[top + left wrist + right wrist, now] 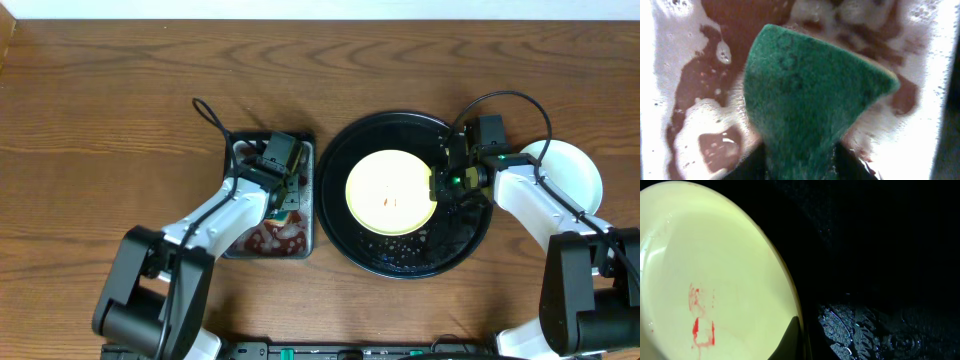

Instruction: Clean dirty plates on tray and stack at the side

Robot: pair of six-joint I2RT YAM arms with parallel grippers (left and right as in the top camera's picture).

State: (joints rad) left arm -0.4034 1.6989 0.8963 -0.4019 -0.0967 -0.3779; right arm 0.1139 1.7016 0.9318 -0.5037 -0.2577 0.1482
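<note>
The pale yellow plate (385, 190) lies in the middle of the black tray (345, 155) and has a red smear near its centre. My right gripper (438, 186) is shut on the plate's right rim. In the right wrist view one dark finger (792, 340) lies over the edge of the yellow plate (705, 270), with the wet tray (865, 330) beside it. A white plate (575, 165) sits on the table right of the tray, partly under my right arm. My left gripper (285, 195) is in the metal pan, shut on the green sponge (810, 95).
The rectangular metal pan (308, 200) with brown foamy liquid (715, 75) stands just left of the tray. Water drops cover the tray's front part (410, 250). Cables loop above both wrists. The wooden table (100, 120) extends to the left and back.
</note>
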